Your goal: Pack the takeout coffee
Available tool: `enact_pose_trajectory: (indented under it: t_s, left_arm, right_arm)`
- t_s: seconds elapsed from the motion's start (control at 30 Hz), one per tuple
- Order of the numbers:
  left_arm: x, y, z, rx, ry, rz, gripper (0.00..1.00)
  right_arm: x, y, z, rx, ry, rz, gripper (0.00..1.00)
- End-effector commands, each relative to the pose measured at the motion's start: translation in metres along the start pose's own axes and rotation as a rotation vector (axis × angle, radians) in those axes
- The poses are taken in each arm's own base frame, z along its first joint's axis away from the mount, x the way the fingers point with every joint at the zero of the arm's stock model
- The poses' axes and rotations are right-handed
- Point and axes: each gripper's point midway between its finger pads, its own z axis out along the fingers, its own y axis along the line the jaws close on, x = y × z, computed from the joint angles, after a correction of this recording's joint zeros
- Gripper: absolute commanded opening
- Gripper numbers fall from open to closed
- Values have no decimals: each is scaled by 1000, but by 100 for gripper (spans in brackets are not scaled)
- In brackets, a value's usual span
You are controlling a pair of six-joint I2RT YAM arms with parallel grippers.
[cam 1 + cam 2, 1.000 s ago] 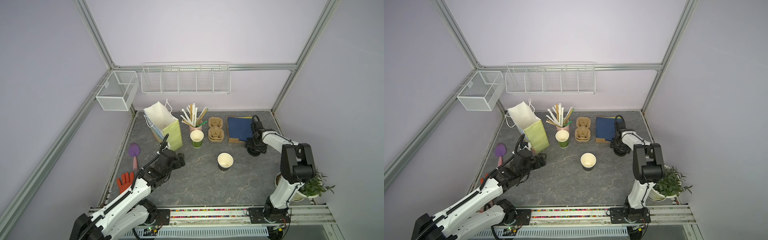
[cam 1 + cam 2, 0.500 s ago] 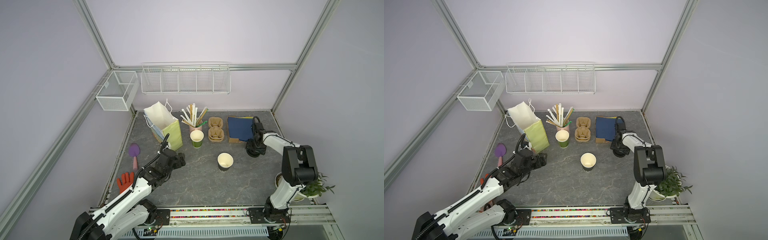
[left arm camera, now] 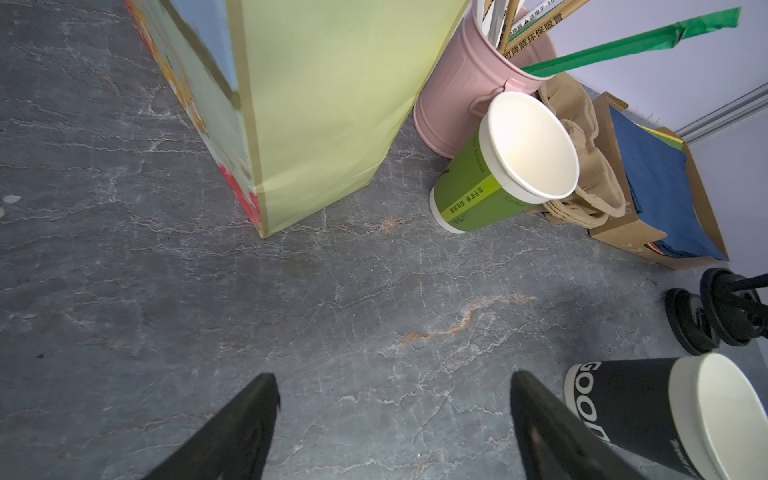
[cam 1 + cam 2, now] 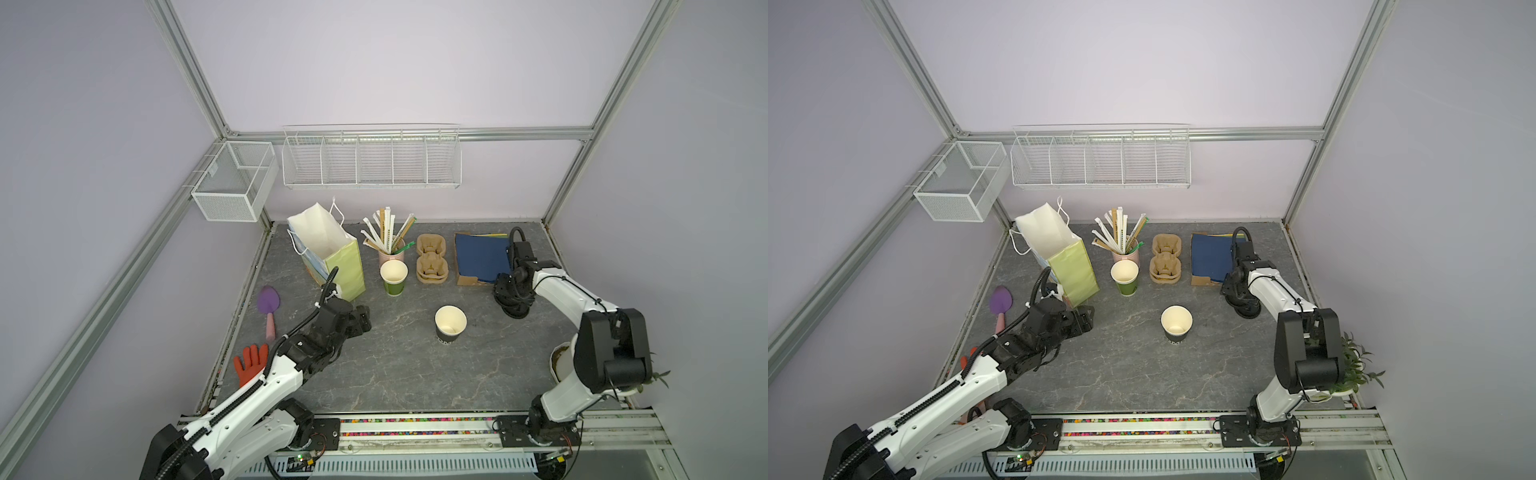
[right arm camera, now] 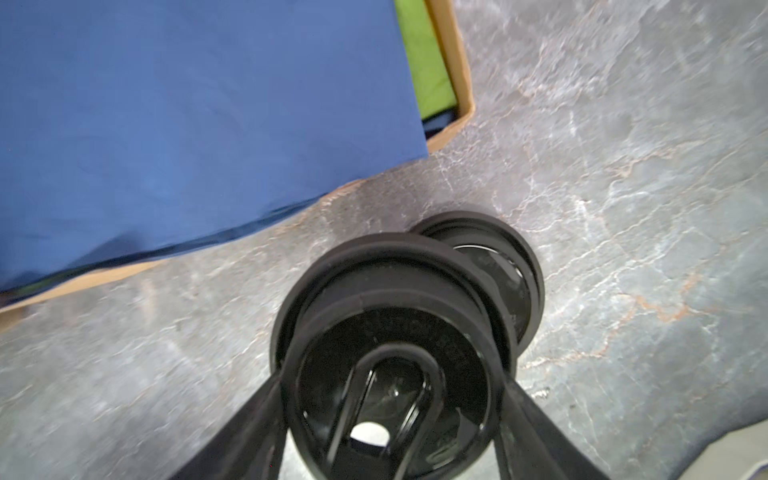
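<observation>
The takeout coffee (image 4: 450, 328) (image 4: 1176, 328) is a black paper cup with a cream inside, standing upright and empty mid-table. It also shows in the left wrist view (image 3: 648, 415), just beside one finger. My left gripper (image 4: 361, 322) (image 4: 1086, 320) (image 3: 390, 376) is open over bare table, left of the cup and near the green paper bag (image 4: 332, 257) (image 3: 332, 104). My right gripper (image 4: 513, 301) (image 5: 390, 376) holds a black lid just above another lid on the table. Its fingers press both sides of the top lid (image 5: 390, 332).
A green cup (image 4: 393, 277) and a pink cup of wrapped straws (image 4: 388, 245) stand beside the bag. Pulp cup carriers (image 4: 432, 259) and a box of blue napkins (image 4: 478, 257) lie at the back. A purple scoop (image 4: 268, 303), red glove (image 4: 249, 365) and potted plant (image 4: 561, 365) sit at the sides.
The right gripper has narrowed onto the top lid and its arm has shifted slightly. The left arm and the cups have not moved.
</observation>
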Motion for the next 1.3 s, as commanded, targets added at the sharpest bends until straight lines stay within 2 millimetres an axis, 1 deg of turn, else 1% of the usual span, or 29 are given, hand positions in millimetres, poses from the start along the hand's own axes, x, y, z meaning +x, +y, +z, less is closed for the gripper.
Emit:
enact_pose_trajectory:
  t_s: [0.0, 0.07, 0.17, 0.2, 0.3, 0.43, 0.5, 0.57, 0.63, 0.7, 0.83, 0.93, 0.97, 1.03, 1.13, 1.27]
  left_arm:
    - [3, 3, 0, -5, 2, 13, 87]
    - [2, 3, 0, -5, 0, 14, 87]
    - [2, 5, -1, -10, -4, 19, 88]
    - [2, 5, -1, -12, -4, 19, 88]
    - [1, 4, -1, -10, -7, 20, 88]
    - [2, 5, 0, -14, -4, 24, 88]
    - [1, 5, -1, -11, -8, 21, 88]
    - [1, 5, -1, -10, -8, 19, 88]
    - [2, 5, -1, -9, -6, 18, 88]
    - [3, 5, -1, -6, -5, 15, 88]
    - [3, 5, -2, -2, -4, 10, 88]
    - [3, 5, -3, 1, -3, 7, 88]
    - [3, 5, -4, -1, -7, 8, 88]
    - [2, 6, -5, -3, -8, 9, 88]
    - [2, 5, -4, -1, -9, 6, 88]
    - [4, 4, -2, 4, -3, 3, 88]
  right_arm:
    - [10, -4, -15, 12, 13, -15, 72]
    - [11, 2, -29, -20, -10, -30, 71]
    - [16, 16, -56, -80, -45, -79, 71]
    - [22, 29, -68, -124, -49, -113, 71]
    - [37, 55, -96, -230, -47, -178, 71]
    - [59, 80, -129, -308, -52, -279, 71]
    - [72, 94, -141, -351, -44, -332, 71]
    - [86, 106, -149, -383, -25, -382, 71]
    - [101, 118, -151, -395, 2, -440, 71]
    - [112, 126, -149, -389, 27, -489, 71]
    - [128, 138, -138, -361, 76, -560, 71]
    - [135, 142, -132, -329, 91, -598, 70]
    - [136, 143, -131, -315, 90, -614, 70]
    - [141, 138, -126, -267, 111, -643, 70]
    - [146, 137, -118, -239, 130, -661, 70]
    - [150, 135, -116, -213, 136, -683, 70]
